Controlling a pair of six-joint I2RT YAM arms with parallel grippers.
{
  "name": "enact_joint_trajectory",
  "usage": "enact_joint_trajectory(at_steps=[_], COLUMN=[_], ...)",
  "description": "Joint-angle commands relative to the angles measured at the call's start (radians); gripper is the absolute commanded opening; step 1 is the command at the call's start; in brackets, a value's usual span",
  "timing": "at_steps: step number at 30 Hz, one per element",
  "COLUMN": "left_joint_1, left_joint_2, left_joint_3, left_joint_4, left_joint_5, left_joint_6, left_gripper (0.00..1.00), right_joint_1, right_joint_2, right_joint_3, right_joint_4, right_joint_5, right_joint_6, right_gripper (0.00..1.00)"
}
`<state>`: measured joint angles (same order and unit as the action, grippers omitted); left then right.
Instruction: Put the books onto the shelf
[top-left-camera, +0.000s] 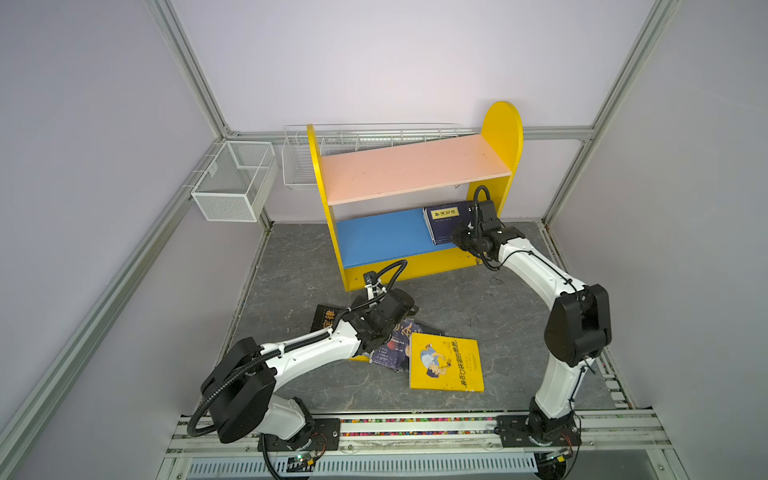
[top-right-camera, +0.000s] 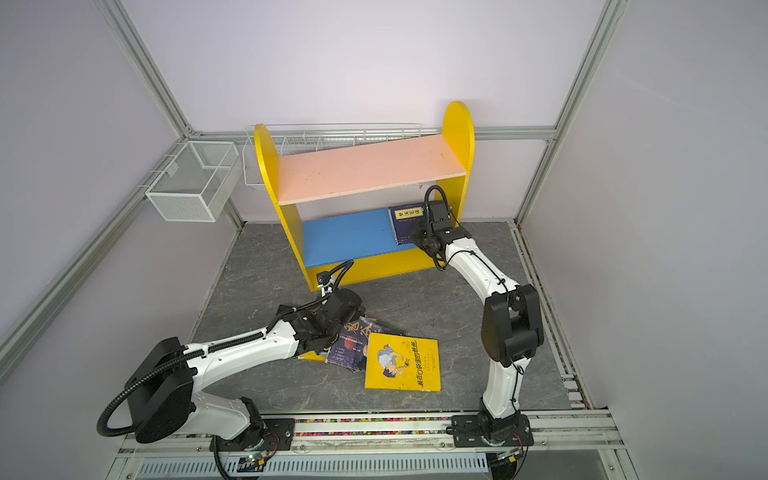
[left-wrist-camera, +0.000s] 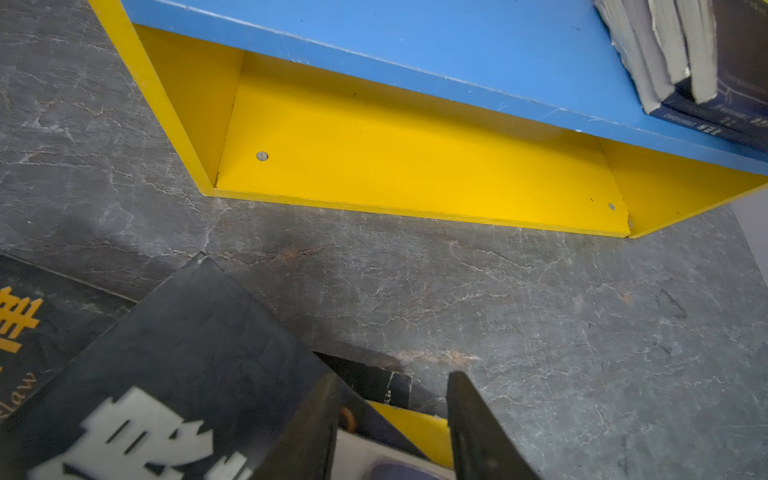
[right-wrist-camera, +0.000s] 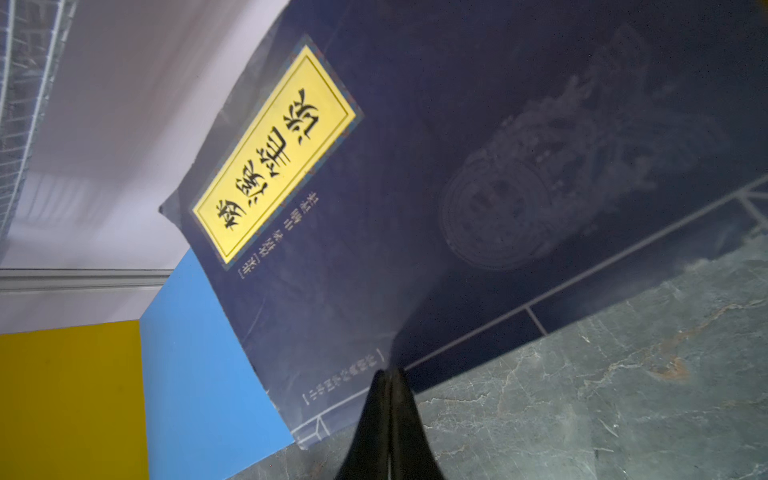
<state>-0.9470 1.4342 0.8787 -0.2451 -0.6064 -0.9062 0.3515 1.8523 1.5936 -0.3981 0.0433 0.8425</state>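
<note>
right claw (right-wrist-camera: 388, 376) pressed together; just ahead of it, thin navy paperback with yellow label (right-wrist-camera: 415, 208): judged light, floppy, slick; pinch near spine. left claw (left-wrist-camera: 392, 376) apart.

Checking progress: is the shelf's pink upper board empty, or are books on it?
Empty. In both top views the pink upper board is bare; the navy books sit on the blue lower board.

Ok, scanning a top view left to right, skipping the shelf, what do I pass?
White mesh basket → black book with gold characters → dark navy book → yellow cartoon book.
</note>
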Motion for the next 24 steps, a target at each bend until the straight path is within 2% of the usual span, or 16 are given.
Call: enact_joint_trajectory(at_steps=[1,12,24], left_joint_1=[0.007,0.007,0.007], left_joint_2=[0.024,0.031,0.032], left_joint_3=[0.006,0.023,0.023], left_joint_4=[-0.019,-0.043,-0.054], left_joint_5=[-0.003,-0.006,-0.015], left_joint_6=[-0.021,-0.036,-0.043], left_gripper=[0.45,0.45,0.44], right_joint_1=[0.007,0.007,0.009], right_joint_2=[-0.094,-0.030,0.027], right_joint_3=[-0.072,-0.043,0.016], right_joint_4=[0.035,-0.009,0.003], right_joint_5=[0.039,-0.013,-0.020], right_joint_6=[-0.029,-0.023,0.003], right_gripper=[0.07,0.06,0.06])
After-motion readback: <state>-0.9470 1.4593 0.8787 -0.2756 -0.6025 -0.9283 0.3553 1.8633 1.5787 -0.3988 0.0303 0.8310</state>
